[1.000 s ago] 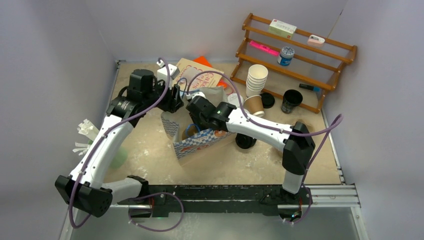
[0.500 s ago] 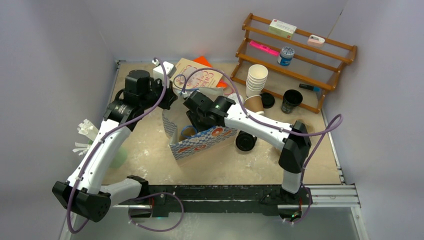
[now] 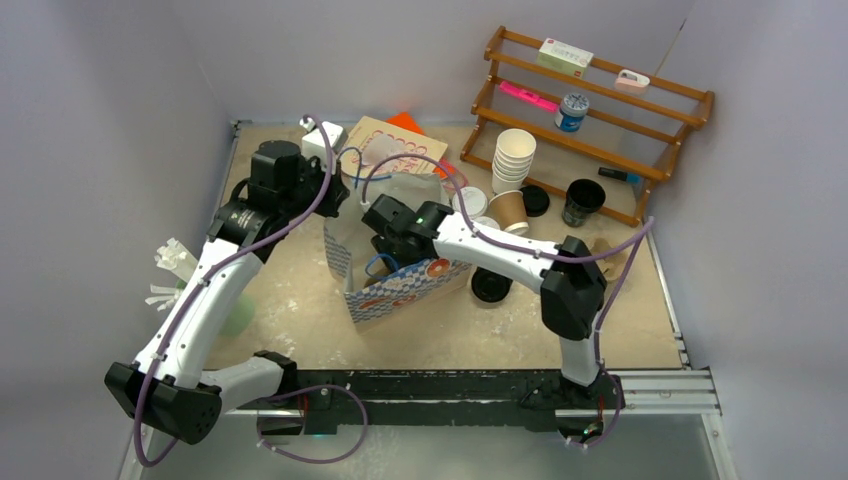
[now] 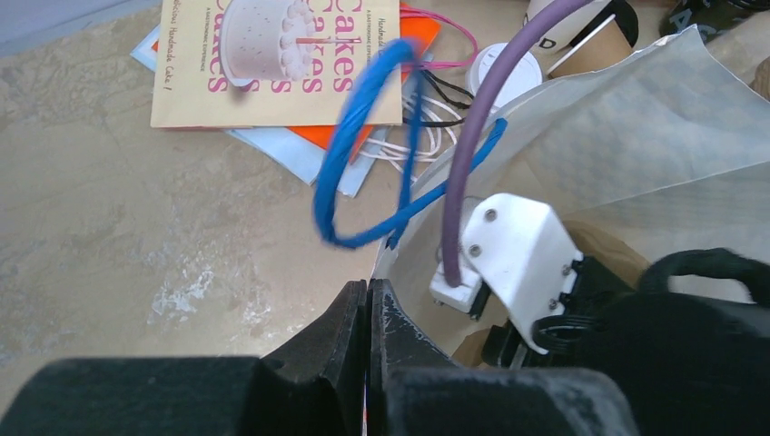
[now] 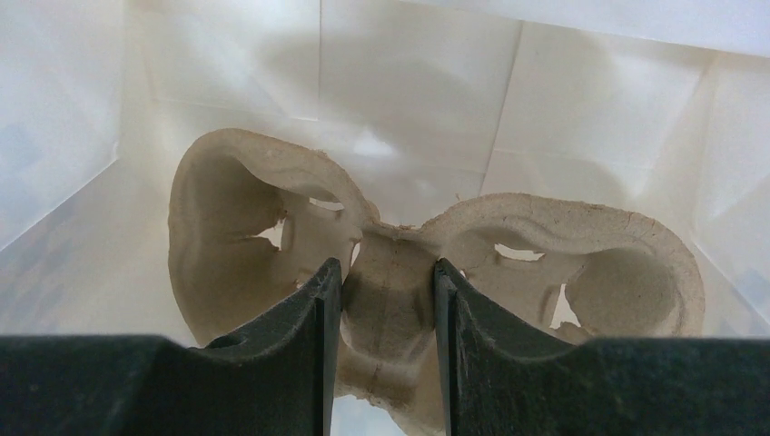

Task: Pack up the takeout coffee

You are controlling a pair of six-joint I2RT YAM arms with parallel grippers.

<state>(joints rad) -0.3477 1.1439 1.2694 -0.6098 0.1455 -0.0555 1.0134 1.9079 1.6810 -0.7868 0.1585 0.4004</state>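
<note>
1. Wooden rack stands in the far right corner. In front of it sit a stack of lidless white cups, a brown cup and the black cup, all on the table.
2. Behind the patterned paper bag a Cakes book lies flat. The bag's blue handle loops across the left wrist view.
3. White-lidded coffee cup stands just behind the bag, outside it, and the right forearm passes close in front of it.
4. A black round shape sits right of the bag under that forearm; whether it is a lid or a lidded cup I cannot tell.
5. Left gripper is pressed together on the bag's rim, with the arm stretched forward from its base.
6. Right gripper reaches down inside the bag with its elbow raised. Its fingers pinch the central bridge of the pulp cup carrier, which hangs above the bag's floor.
</note>
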